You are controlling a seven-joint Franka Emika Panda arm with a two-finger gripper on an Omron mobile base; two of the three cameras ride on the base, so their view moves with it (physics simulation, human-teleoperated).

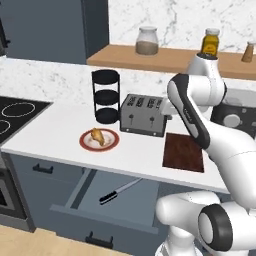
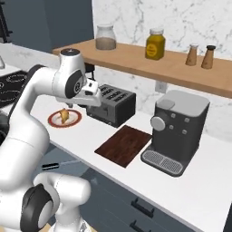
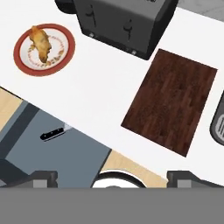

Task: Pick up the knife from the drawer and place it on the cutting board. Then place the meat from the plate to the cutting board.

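The knife lies flat in the open drawer, black handle toward the drawer front and blade pointing back under the counter edge; in the hand view it sits below and well to the left of the jaws' line of sight, far from either fingertip. The gripper is carried high above the counter, looking straight down, with its two tips set far apart at the bottom corners of the hand view: the jaws stand wide and hold nothing. The cutting board lies directly ahead of the jaws, slightly right, bare of any item. The meat rests on the plate, well ahead and far left of the jaws, just beside the toaster. A coffee machine stands at the board's far side, and a black tiered rack stands behind the plate. Judged from this layout, no step of the task is complete: the knife is not yet grasped, and the meat is not yet moved. Remaining work: descend into the drawer, grip the knife, set it on the board, then transfer the meat.
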